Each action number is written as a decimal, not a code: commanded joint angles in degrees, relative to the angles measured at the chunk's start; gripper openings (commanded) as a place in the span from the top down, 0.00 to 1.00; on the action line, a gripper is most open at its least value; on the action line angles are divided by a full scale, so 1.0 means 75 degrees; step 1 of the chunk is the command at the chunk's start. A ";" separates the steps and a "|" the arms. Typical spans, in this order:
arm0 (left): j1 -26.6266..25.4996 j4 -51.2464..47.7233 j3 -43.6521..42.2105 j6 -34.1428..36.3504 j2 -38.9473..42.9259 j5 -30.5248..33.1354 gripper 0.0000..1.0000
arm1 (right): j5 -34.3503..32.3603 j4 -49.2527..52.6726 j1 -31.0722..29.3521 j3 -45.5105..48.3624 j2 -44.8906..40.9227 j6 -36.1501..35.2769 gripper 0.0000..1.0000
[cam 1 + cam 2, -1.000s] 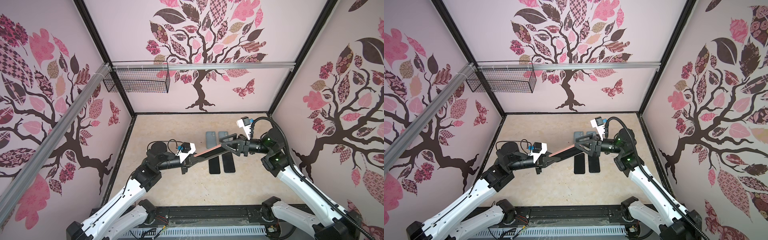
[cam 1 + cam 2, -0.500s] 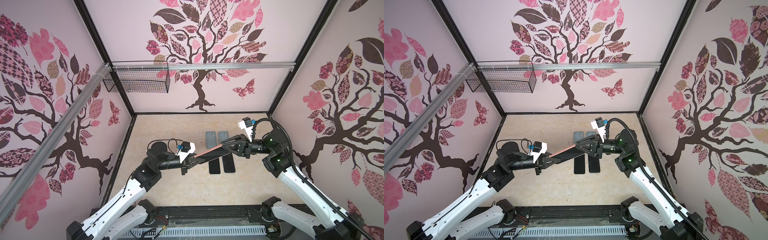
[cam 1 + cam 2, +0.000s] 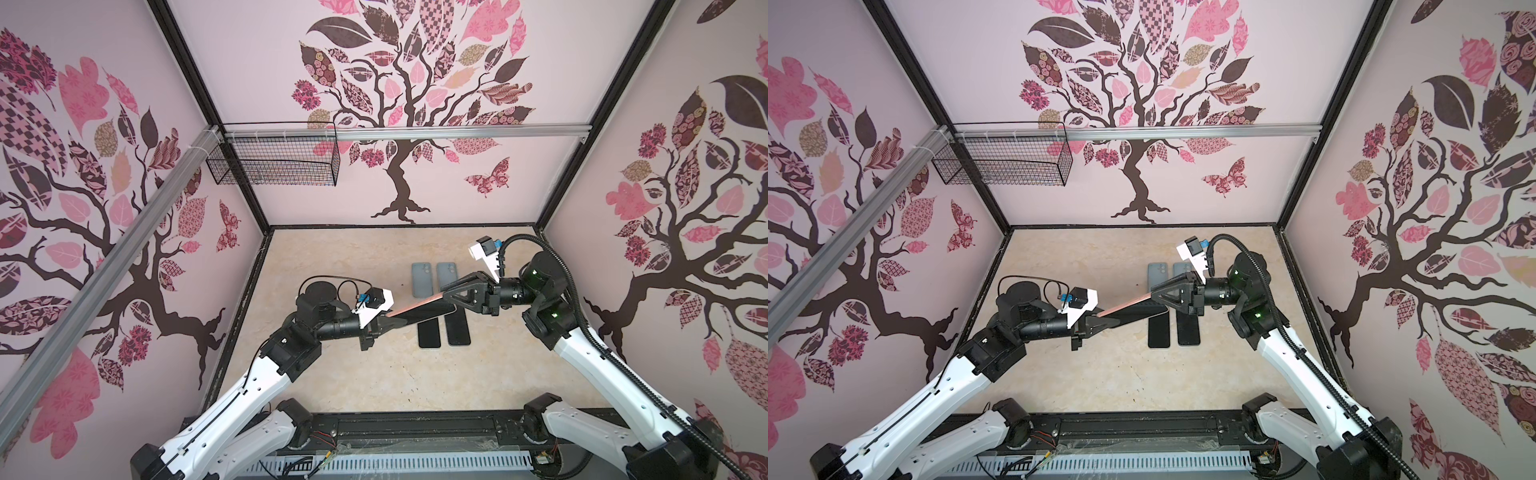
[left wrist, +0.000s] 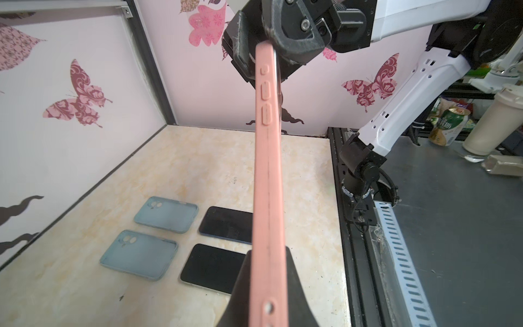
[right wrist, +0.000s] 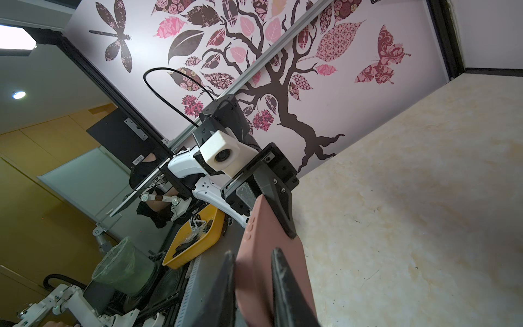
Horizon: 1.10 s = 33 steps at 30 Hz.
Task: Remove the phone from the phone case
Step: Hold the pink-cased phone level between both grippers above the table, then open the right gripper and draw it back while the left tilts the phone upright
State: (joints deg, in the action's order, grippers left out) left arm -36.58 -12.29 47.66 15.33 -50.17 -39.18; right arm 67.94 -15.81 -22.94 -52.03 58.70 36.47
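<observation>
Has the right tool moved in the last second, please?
Yes: the right tool has closed onto the end of the pink phone case, otherwise staying beside the two grey-blue phone cases.

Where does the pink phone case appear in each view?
Top view: pink phone case centre, held above the table.
Top view: case just left of centre, same slant.
Left wrist: case edge-on through the middle, buttons showing.
Right wrist: case close up, between dark jaws.
Shared landmark: beige table.
</observation>
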 commanded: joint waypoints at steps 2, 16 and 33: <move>-0.0059 0.0844 0.0885 0.1434 0.0112 0.0946 1.00 | -0.0516 0.1068 -0.0082 -0.0074 0.0268 0.0705 0.88; -0.0060 -0.0005 0.1688 0.2816 0.0057 0.1524 1.00 | -0.0387 0.1065 -0.0079 0.0128 0.0691 0.1208 0.87; -0.0058 -0.0297 0.2121 0.3120 0.0007 0.1201 1.00 | -0.1036 0.1566 -0.0082 0.0105 0.0605 0.0722 0.89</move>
State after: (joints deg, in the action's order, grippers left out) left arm -36.77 -28.97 57.12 40.38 -52.34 -25.76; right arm 62.43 -10.79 -22.81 -52.12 62.98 43.62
